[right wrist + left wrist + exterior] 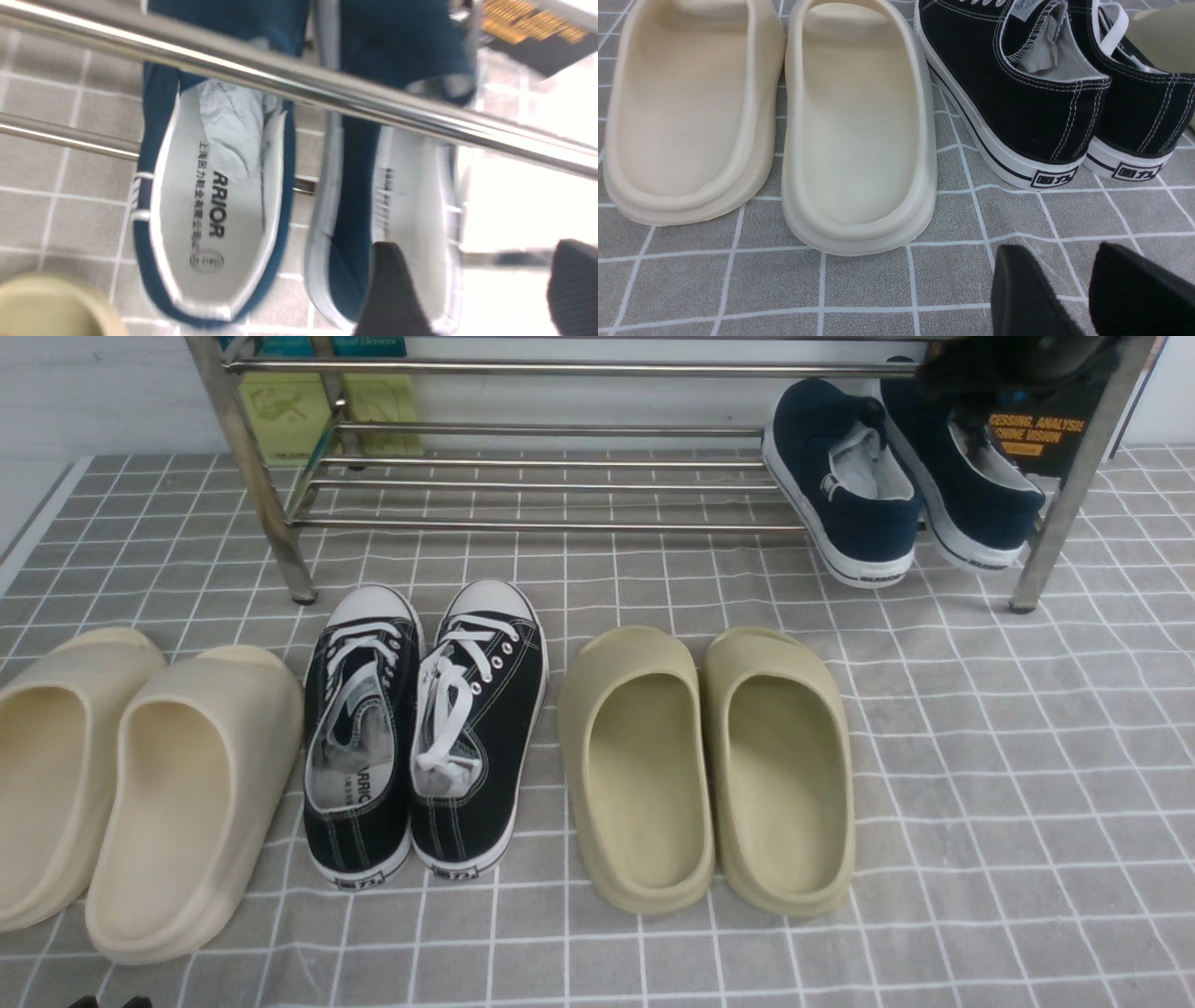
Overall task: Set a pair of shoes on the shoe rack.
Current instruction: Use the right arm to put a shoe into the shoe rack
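Observation:
Two navy slip-on shoes stand side by side, heels toward me, on the low bars at the right end of the silver shoe rack (560, 369): the left shoe (845, 485) and the right shoe (971, 495). My right gripper (990, 378) is a dark blur above the right shoe, by the rack's top bar. In the right wrist view the right gripper (476, 284) is open; one finger (392, 289) is over the right shoe (411, 196), and the left shoe (215, 196) holds white paper. My left gripper (1057, 261) is open and empty, low over the cloth.
On the grey checked cloth in front of the rack stand cream slides (121, 784), black lace-up sneakers (425, 728) and olive slides (709, 765). Books (317, 411) lean behind the rack's left end. A dark box with orange print (1046, 434) is behind its right end.

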Tool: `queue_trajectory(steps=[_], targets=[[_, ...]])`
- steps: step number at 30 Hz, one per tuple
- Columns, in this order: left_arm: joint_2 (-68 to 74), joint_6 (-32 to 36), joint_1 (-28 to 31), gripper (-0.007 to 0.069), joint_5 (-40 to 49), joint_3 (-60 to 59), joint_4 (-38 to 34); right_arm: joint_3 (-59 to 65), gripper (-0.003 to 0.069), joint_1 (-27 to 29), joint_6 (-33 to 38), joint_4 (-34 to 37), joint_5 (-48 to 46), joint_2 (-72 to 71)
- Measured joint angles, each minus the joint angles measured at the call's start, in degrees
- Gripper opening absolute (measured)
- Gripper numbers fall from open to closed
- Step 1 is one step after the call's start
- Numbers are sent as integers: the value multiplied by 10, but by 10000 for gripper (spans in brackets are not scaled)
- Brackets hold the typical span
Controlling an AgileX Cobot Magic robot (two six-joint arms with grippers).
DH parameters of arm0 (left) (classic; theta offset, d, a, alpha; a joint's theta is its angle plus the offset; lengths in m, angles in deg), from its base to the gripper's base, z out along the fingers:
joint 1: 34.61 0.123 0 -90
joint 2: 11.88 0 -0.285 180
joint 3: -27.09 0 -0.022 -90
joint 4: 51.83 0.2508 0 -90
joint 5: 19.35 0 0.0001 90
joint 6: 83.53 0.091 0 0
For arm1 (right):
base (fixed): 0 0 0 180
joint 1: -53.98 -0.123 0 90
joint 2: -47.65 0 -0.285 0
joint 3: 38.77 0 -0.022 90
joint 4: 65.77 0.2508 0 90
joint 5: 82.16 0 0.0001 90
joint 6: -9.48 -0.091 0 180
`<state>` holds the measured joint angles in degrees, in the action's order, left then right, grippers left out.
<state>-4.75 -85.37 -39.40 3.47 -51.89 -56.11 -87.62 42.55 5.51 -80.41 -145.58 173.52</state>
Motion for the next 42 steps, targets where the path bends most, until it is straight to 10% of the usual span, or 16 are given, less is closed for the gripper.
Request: queue_trajectory(steps=[14, 32, 42], targets=[[0, 0, 0, 238, 0, 0, 0, 206, -2, -1, 58, 159, -6, -24], [0, 0, 0, 238, 0, 0, 0, 216, 6, -2, 47, 252, 227, 19], [0, 0, 0, 238, 0, 0, 0, 205, 223, 1, 45, 190, 155, 19]])
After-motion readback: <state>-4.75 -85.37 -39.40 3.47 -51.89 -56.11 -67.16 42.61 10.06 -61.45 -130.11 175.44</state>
